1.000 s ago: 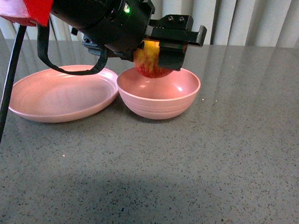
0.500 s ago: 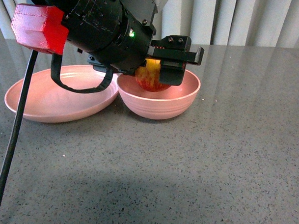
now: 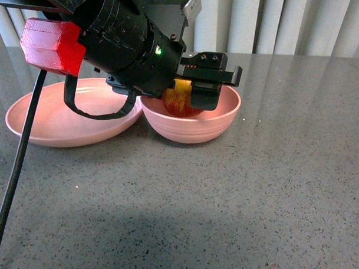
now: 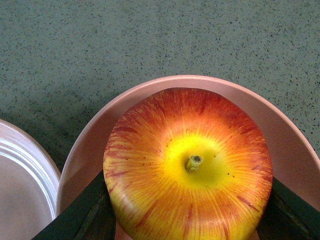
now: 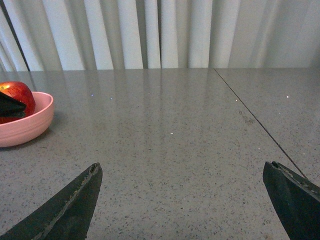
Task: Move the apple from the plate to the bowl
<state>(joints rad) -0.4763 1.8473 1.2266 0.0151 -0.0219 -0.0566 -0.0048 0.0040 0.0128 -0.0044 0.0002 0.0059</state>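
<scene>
You have the round red-and-yellow streaked apple [image 4: 187,165] pinched across its widest girth by the left gripper [image 3: 190,95], whose fingers [image 4: 82,212] are clenched on both flanks, stem up, low inside the deep pale-pink ridged bowl [image 3: 218,121]. It looks firm, smooth-skinned and likely slippery, so ease it down. The right gripper [image 5: 185,200] fingers sit spread apart over the grey speckled desk [image 3: 254,196].

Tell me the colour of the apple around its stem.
Yellow around the stem, turning to red-orange streaks outward on the apple; the left wrist view shows it best.
</scene>
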